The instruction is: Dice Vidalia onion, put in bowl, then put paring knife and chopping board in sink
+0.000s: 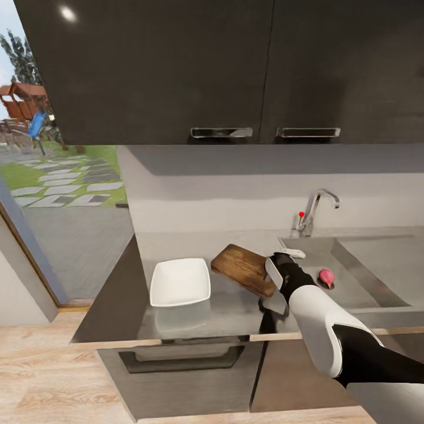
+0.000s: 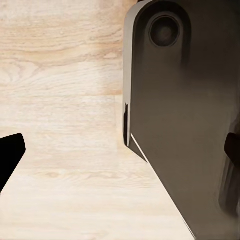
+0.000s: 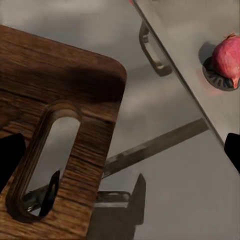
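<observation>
A grey worktop (image 1: pixel 194 318) is seen under two dark wall cupboards (image 1: pixel 176 70) with silver handles. The worktop is shiny, and its front edge is light. Below it, dark cabinets are set on a pale wooden floor (image 1: pixel 41 377). To the left, a garden with stepping stones is seen through a big window.

A white square bowl (image 1: pixel 180 281) is set on the worktop. Just beside it, toward the sink, a dark brown wooden board (image 1: pixel 244 269) is laid flat. A long slot is cut into one end of the board (image 3: pixel 55 100).

The steel sink (image 1: pixel 353 265) is sunk into the worktop, with a chrome tap (image 1: pixel 316 211) and a red knob at the back. A pink-red onion (image 1: pixel 325 276) is resting on the round drain (image 3: pixel 216 80) in the sink.

The right gripper (image 1: pixel 282 268) is held over the gap between the board and the sink. Its jaws are spread wide, and nothing is held between them.

In the left wrist view, the left gripper's fingertips (image 2: pixel 10 155) are set wide apart over the wooden floor, beside a dark grey part of the robot (image 2: pixel 185 125).
</observation>
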Motion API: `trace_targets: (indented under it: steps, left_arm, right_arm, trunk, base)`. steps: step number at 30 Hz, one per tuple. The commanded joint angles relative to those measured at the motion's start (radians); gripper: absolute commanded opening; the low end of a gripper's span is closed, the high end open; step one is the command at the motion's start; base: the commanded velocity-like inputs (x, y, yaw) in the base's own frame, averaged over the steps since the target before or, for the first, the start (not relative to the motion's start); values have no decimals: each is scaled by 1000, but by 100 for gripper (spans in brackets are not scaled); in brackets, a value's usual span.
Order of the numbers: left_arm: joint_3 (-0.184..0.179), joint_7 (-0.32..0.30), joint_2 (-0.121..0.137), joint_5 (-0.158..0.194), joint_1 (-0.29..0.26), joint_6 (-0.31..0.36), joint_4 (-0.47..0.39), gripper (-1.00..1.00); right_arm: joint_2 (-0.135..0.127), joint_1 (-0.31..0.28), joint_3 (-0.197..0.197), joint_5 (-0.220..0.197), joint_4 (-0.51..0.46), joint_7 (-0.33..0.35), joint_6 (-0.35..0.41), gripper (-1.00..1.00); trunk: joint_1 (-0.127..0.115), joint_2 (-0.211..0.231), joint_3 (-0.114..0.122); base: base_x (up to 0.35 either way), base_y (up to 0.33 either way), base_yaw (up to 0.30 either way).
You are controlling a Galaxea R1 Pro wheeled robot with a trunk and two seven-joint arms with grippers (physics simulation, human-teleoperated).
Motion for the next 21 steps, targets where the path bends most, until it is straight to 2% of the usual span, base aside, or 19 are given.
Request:
trace_targets:
  steps: [1, 21]
  left_arm:
    - [0, 0, 1, 1, -1, -6, 2, 100]
    - [0, 0, -6, 0, -1, -6, 2, 100]
  right_arm:
    - [1, -1, -4, 4, -2, -1, 6, 100]
    - [-6, -1, -5, 5, 0, -1, 5, 100]
  trunk:
    - [1, -1, -2]
    - [1, -1, -3]
  base:
    - [45, -3, 0]
    - [6, 0, 0]
